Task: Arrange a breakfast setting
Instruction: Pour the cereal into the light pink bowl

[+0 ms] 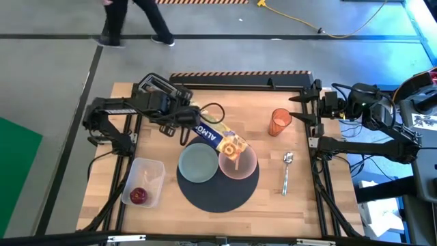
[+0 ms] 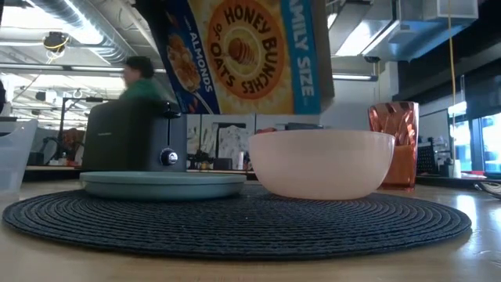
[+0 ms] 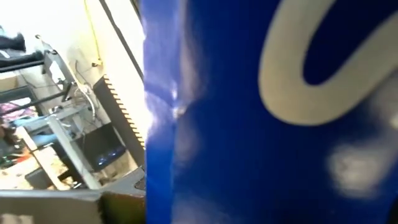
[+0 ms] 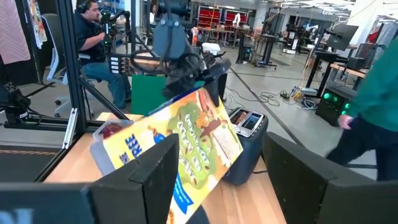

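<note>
Left gripper (image 1: 188, 117) grips, it seems, the tilted cereal box (image 1: 220, 139) above the pink bowl (image 1: 238, 162) — bowl and green plate (image 1: 198, 164) share the mat (image 1: 217, 193) by the desk's front edge. Right gripper (image 1: 305, 109) waits spread at the right edge.

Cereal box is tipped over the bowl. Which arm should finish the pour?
Left. Its gripper already holds the cereal box tilted above the pink bowl. The right gripper waits open at the table's right edge, beyond the orange cup.

We see a robotics lab: a wooden table (image 1: 273, 198) inside a metal frame, hazard tape (image 1: 205, 2) on the concrete floor, many workstations (image 4: 336, 37) and seated people (image 4: 93, 37) behind
</note>
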